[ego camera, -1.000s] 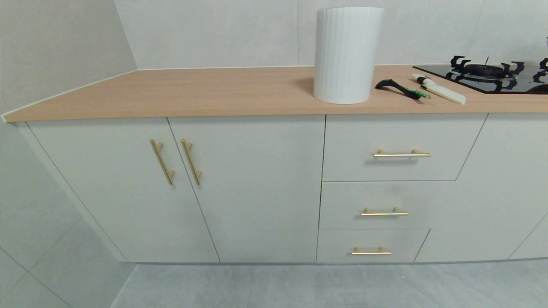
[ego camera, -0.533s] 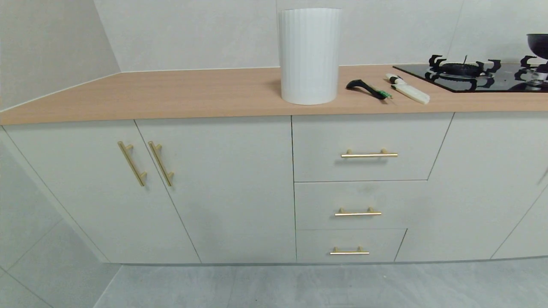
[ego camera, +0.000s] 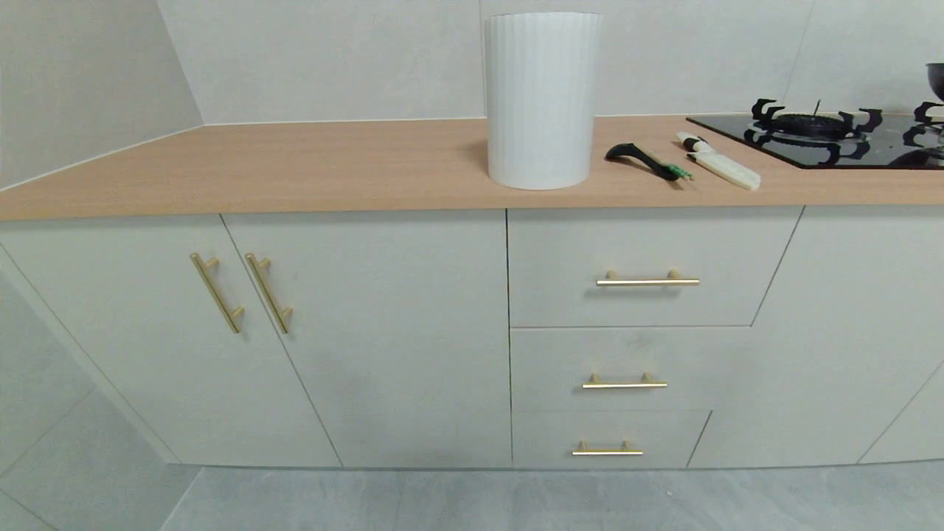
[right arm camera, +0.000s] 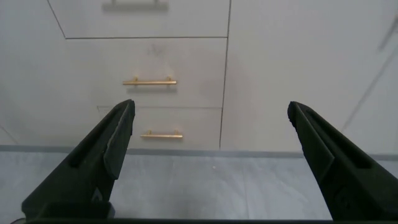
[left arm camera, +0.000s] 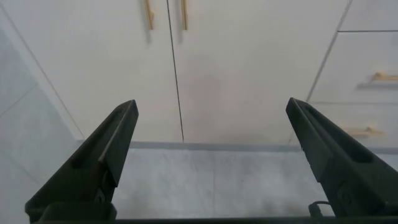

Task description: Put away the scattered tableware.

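The left gripper [left arm camera: 210,107] is spread wide and empty, low before the cupboard doors [left arm camera: 236,62]; the right gripper [right arm camera: 210,106] is equally wide and empty, facing the drawers [right arm camera: 174,62]. Well apart from both, up on the counter [ego camera: 295,162], a black-handled utensil [ego camera: 649,162] and a white knife [ego camera: 721,162] lie side by side between the white canister [ego camera: 540,99] and the stove [ego camera: 811,133]. Each slants from back-left to front-right, the utensil's green tip toward the front edge

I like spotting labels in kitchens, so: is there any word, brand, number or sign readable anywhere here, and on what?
None can be read.
The white ribbed container, the cabinet fronts and the hob bear no print that shows.
The white knife and the black-handled tool carry small marks, too small to read.
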`<state>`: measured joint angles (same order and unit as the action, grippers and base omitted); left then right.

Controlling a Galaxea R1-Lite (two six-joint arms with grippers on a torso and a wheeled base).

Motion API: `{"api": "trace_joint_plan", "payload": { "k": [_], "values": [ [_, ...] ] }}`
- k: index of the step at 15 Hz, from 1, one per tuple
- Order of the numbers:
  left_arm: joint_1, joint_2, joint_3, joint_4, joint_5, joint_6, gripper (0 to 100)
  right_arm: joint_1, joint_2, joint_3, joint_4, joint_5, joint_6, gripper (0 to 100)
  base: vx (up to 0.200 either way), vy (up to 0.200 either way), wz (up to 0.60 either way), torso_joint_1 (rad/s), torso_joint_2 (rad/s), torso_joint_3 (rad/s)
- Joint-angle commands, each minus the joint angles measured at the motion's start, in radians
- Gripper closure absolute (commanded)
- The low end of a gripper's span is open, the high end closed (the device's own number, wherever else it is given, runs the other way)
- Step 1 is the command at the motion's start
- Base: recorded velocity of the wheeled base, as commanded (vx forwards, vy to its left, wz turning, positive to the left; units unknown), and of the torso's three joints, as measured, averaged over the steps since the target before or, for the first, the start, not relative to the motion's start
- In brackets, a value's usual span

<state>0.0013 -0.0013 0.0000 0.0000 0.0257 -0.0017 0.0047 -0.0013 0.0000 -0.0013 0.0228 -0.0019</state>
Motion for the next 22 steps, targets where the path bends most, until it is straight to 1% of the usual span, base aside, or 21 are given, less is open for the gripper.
{"api": "trace_joint_plan", "payload": {
  "k": [1, 3, 10, 13, 15, 17, 19, 20, 21, 22],
  "values": [
    [-0.001, 0.001, 0.000, 0.000, 0.000, 0.000, 0, 0.000, 0.001, 0.000, 0.000, 0.000, 0.000, 0, 0.200, 0.000, 0.00, -0.002, 0.00, -0.002],
    [0.000, 0.001, 0.000, 0.000, 0.000, 0.000, 0, 0.000, 0.001, 0.000, 0.000, 0.000, -0.001, 0, 0.200, 0.000, 0.00, 0.002, 0.00, 0.009],
    [0.000, 0.001, 0.000, 0.000, 0.000, 0.000, 0, -0.002, 0.001, 0.000, 0.000, 0.002, -0.004, 0, 0.000, 0.000, 0.00, 0.000, 0.00, 0.000],
    [0.000, 0.001, 0.000, 0.000, 0.000, 0.000, 0, -0.002, 0.001, -0.003, 0.000, 0.002, -0.026, 0, 0.000, 0.000, 0.00, 0.000, 0.00, 0.000],
    [0.000, 0.001, 0.000, 0.000, 0.000, 0.000, 0, 0.005, 0.030, -0.118, 0.004, 0.006, -0.013, 0, 0.000, 0.000, 0.00, 0.000, 0.00, 0.000],
    [0.000, 0.001, 0.000, 0.000, 0.000, 0.000, 0, 0.029, 0.176, -0.147, 0.014, 0.049, -0.016, 0, 0.000, 0.000, 0.00, 0.000, 0.00, 0.000],
    [0.000, 0.001, 0.000, 0.000, 0.000, 0.000, 0, 0.040, 0.409, -0.164, 0.007, 0.135, -0.013, 0, 0.000, 0.000, 0.00, 0.000, 0.00, 0.000],
    [0.000, 0.001, 0.000, 0.000, 0.000, 0.000, 0, 0.041, 0.484, -0.176, 0.007, 0.149, -0.016, 0, 0.000, 0.000, 0.00, 0.000, 0.00, 0.000],
    [0.000, 0.001, 0.000, 0.000, 0.000, 0.000, 0, 0.074, 0.669, -0.229, 0.006, 0.178, -0.020, 0, 0.000, 0.000, 0.00, 0.000, 0.00, 0.000],
    [0.000, 0.001, 0.000, 0.000, 0.000, 0.000, 0, 0.129, 0.788, -0.276, 0.006, 0.180, -0.016, 0, 0.000, 0.000, 0.00, 0.000, 0.00, 0.000]
  ]
}}
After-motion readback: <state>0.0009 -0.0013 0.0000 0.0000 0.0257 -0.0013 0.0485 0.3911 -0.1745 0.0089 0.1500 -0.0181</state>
